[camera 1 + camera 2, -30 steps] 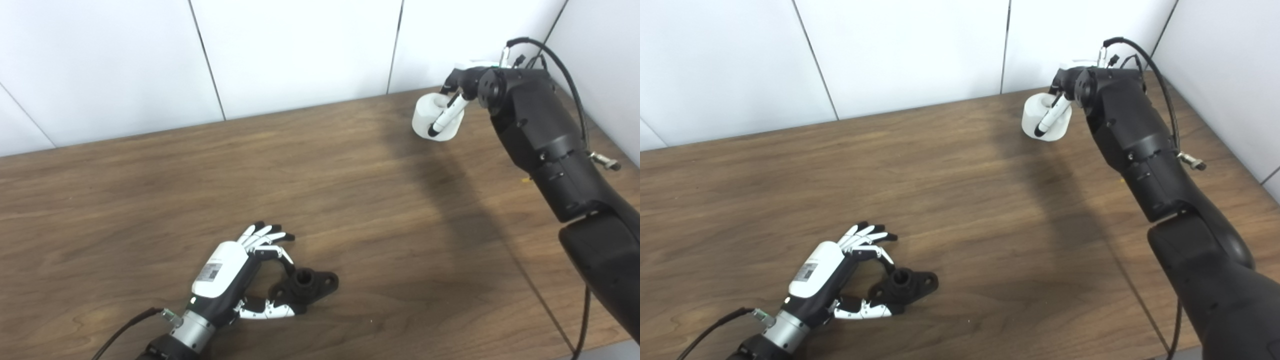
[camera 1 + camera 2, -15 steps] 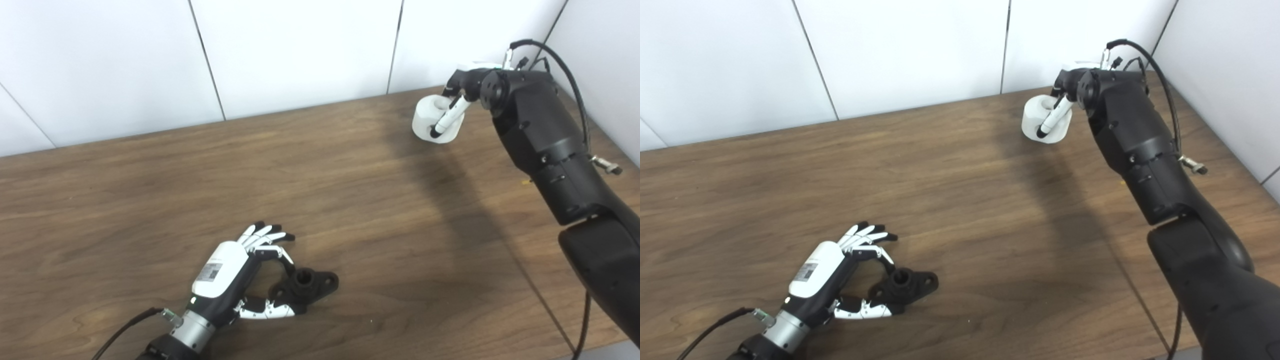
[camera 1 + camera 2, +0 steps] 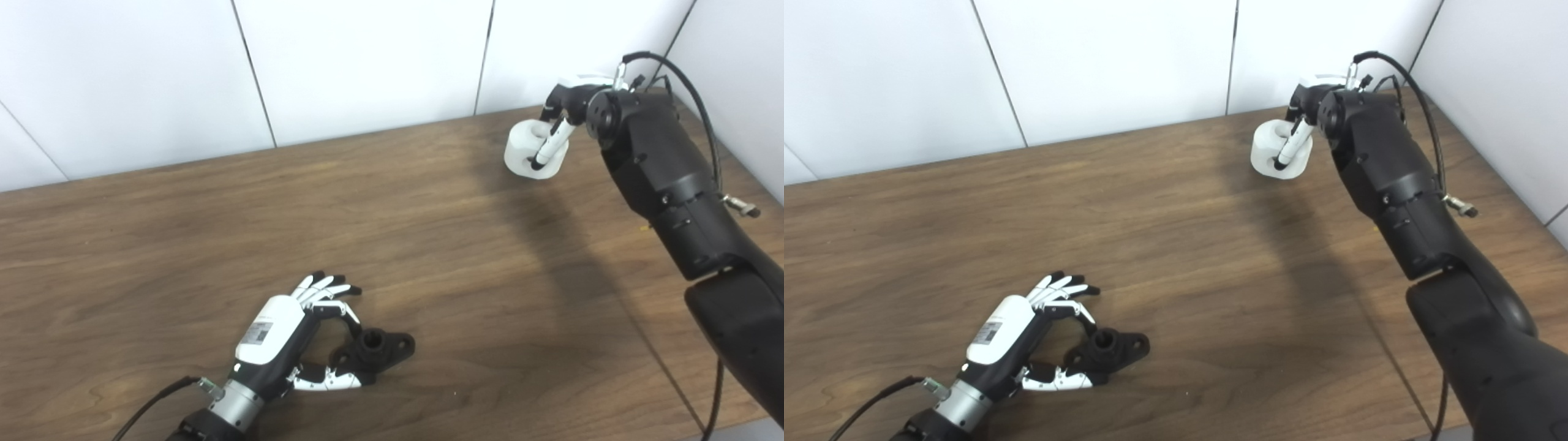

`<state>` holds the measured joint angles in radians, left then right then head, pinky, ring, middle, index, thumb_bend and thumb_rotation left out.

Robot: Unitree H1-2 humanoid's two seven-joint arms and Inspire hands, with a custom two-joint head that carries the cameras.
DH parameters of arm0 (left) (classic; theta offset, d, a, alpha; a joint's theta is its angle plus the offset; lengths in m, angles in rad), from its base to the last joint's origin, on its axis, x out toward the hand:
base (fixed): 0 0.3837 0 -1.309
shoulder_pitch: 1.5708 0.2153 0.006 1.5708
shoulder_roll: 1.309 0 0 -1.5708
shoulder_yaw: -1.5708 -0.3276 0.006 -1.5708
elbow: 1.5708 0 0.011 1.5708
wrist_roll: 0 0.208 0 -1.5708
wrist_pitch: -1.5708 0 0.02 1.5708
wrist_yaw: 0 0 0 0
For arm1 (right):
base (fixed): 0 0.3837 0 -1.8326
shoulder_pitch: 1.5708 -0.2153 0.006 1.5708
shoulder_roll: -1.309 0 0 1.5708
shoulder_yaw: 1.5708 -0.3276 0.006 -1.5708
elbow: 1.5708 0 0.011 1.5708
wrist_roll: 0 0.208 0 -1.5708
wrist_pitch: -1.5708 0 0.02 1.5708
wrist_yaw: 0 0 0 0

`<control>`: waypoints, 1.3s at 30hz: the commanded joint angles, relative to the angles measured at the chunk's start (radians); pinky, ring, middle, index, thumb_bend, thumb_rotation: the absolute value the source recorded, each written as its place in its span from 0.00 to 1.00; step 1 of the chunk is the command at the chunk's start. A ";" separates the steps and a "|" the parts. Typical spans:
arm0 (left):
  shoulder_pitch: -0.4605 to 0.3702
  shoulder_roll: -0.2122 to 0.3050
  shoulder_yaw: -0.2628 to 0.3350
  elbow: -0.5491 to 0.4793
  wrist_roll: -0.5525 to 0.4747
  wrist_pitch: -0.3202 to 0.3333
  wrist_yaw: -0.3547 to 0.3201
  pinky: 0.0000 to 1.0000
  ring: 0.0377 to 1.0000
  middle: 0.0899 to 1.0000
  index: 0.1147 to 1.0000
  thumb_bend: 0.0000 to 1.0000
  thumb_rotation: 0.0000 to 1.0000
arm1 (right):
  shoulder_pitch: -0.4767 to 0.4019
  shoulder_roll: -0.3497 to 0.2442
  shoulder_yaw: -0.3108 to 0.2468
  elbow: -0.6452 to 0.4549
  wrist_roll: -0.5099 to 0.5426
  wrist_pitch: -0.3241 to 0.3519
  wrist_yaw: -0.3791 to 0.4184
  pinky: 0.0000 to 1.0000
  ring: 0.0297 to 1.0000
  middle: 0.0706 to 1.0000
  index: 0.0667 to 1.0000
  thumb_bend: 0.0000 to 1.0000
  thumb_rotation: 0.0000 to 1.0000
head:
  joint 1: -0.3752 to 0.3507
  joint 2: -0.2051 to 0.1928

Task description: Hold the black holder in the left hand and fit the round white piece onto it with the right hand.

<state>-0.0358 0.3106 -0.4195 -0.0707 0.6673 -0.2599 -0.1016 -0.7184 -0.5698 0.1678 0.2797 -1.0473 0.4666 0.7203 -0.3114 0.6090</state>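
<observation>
Change over the last second is small and confined to the far right corner: the right hand (image 3: 560, 110) has drawn the round white piece (image 3: 528, 149) slightly away from the wall, and the piece now shows its central hole more openly to the cameras, which indicates it has tipped in the grasp. One finger lies across the front of the piece and the rest of the hand is hidden behind the wrist, so the hold reads as closed on the piece, though whether the piece has cleared the tabletop (image 3: 429, 245) cannot be told from either view. The left hand (image 3: 1029, 337) shows no change at the near edge: its fingers (image 3: 1059, 288) curl over the black holder (image 3: 1108, 352) and the thumb lies along its near side, but the holder rests flat on the wood and the grip looks loose, cupped around it rather than clamped. Holder and white piece remain well apart, at opposite corners of the work area. Judgement: the pick-up of the white piece is under way, the holder is not yet raised or presented, and the fitting step has not begun; the carry across the tabletop comes next.
</observation>
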 commanded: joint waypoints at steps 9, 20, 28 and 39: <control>0.026 0.024 -0.020 0.065 0.051 0.016 -0.020 0.97 0.91 0.82 0.42 0.51 0.06 | -0.022 0.012 -0.062 -0.010 0.049 0.003 -0.176 0.89 0.91 0.80 0.45 0.53 0.14 | -0.001 -0.001; 0.026 0.021 -0.025 0.062 0.048 0.023 -0.025 0.98 0.91 0.82 0.42 0.51 0.06 | -0.010 -0.008 -0.034 -0.026 0.085 0.001 -0.228 0.90 0.91 0.78 0.45 0.52 0.13 | 0.004 -0.002; 0.030 0.019 -0.023 0.053 0.043 0.030 -0.030 0.98 0.91 0.82 0.42 0.51 0.06 | 0.011 -0.051 0.012 -0.176 0.087 0.001 -0.145 0.86 0.88 0.77 0.45 0.52 0.13 | 0.018 0.008; 0.026 0.013 -0.029 0.059 0.048 0.027 -0.027 0.97 0.91 0.81 0.42 0.51 0.06 | -0.026 -0.085 0.103 -0.620 -0.026 0.001 0.260 0.89 0.89 0.78 0.45 0.52 0.13 | 0.052 0.021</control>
<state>-0.0365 0.3124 -0.4266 -0.0696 0.6701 -0.2594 -0.0943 -0.6817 -0.6446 0.2806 -0.2910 -1.0400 0.4652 0.9468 -0.2609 0.6289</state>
